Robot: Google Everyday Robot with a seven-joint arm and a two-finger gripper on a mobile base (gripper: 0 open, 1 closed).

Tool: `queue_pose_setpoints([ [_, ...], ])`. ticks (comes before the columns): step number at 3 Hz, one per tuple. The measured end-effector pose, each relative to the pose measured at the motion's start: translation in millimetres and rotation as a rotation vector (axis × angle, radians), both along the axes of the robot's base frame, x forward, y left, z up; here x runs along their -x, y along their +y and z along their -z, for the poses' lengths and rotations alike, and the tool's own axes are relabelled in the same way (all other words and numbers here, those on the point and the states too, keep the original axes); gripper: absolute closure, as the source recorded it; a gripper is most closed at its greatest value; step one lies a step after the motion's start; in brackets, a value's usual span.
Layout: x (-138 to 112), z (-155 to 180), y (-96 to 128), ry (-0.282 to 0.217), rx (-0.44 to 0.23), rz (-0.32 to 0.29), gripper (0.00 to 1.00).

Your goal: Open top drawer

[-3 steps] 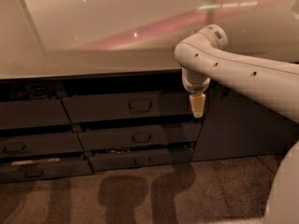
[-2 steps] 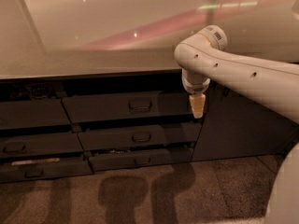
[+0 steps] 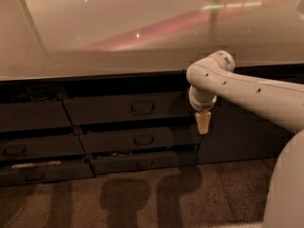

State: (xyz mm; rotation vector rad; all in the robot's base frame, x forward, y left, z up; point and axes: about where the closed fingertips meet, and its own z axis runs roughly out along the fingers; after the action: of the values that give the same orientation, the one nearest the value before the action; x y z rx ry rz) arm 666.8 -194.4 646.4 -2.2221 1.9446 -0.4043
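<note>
- Evidently, the top drawer (image 3: 104, 109) has not shifted since a second ago. It sits under the bench (image 3: 142, 61) edge with its front looking closed, so the opening has yet to begin.
- Its small pull handle (image 3: 142, 107) is at the middle of the front, untouched, well to the left of the claw.
- Since a second ago the claw (image 3: 203, 122) has sunk lower. It now hangs pointing straight down just past the drawer's right end, about level with the front's lower edge. I judge this a repositioning rather than a reach, since it is no nearer the handle.
- Whether the claw is clenched or released cannot be told; it grasps nothing.
- To the right, the white arm (image 3: 256, 96) comes in from the frame edge, slopes up towards the bench, then bends at the wrist to drop the claw vertically in front of the dark cabinet door (image 3: 237, 137).
</note>
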Motion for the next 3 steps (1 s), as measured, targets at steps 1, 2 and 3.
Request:
queue_pose_setpoints([
  [1,-0.1,0.0,0.0,0.000,0.000,0.000,0.00],
  [2,-26.6,-16.2,2.8,-0.018,0.044,0.010,0.00],
  [3,-26.6,-16.2,2.8,-0.018,0.044,0.010,0.00],
])
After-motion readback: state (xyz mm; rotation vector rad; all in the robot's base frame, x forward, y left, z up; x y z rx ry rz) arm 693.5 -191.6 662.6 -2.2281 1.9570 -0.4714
